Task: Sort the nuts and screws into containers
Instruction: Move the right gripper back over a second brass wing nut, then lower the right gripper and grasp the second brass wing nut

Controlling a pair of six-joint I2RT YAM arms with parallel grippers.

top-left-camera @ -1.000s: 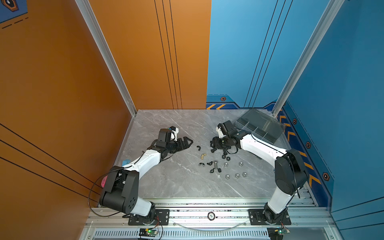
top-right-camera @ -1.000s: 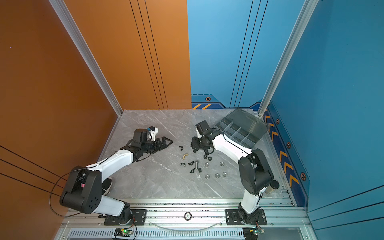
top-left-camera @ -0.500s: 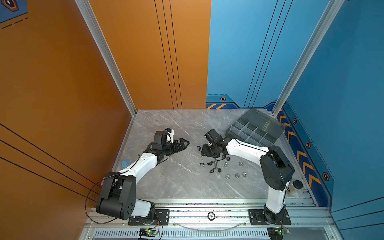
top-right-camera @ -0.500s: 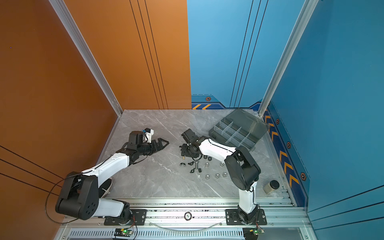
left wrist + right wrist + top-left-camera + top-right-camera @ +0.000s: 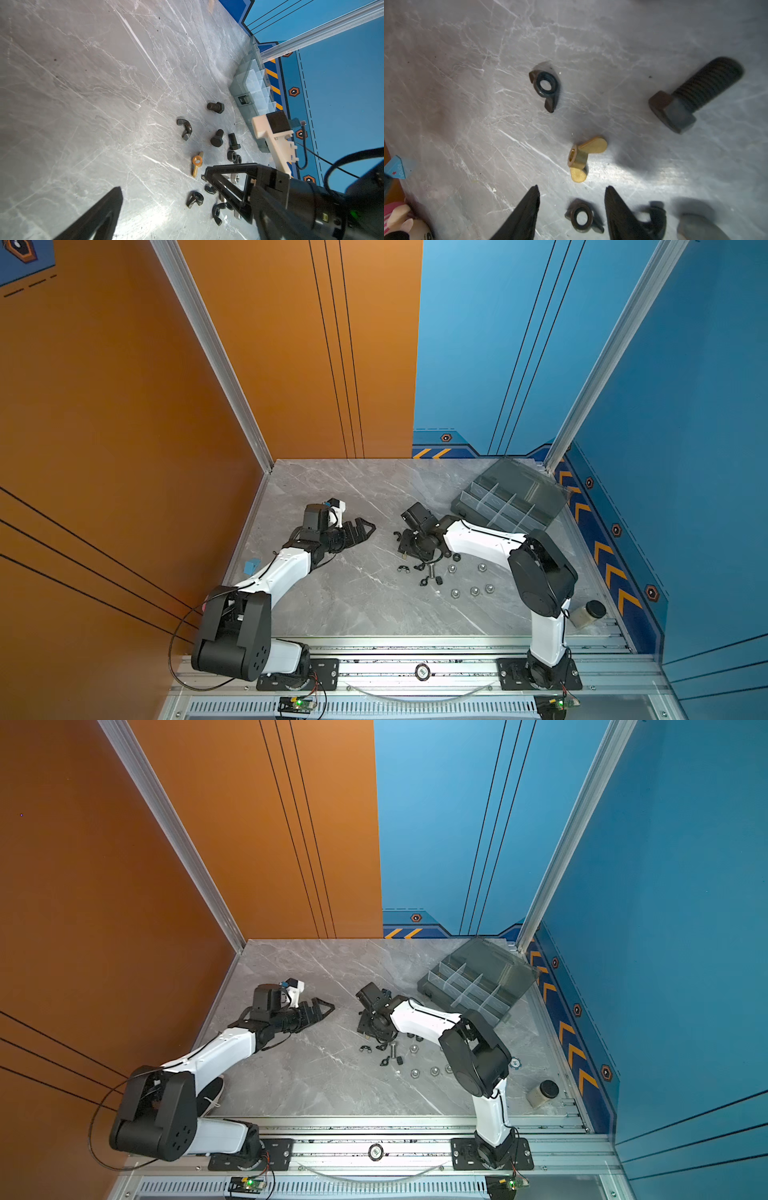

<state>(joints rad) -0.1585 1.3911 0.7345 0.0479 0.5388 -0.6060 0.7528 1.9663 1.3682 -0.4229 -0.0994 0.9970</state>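
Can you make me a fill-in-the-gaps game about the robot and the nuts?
The black nut seen between the right claw's tips has two ____.
The brass wing nut lies on the ____.
The organiser box's lid is ____.
The left claw holds ____.
Missing words: wings; table; open; nothing.

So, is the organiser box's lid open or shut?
Open: the tinted lid stands swung back behind the organiser box, its pale dividers uncovered in both top views.

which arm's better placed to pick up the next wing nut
Right. The right gripper hangs open with a black wing nut lying between its fingers. The left gripper is open too, but off to the side.
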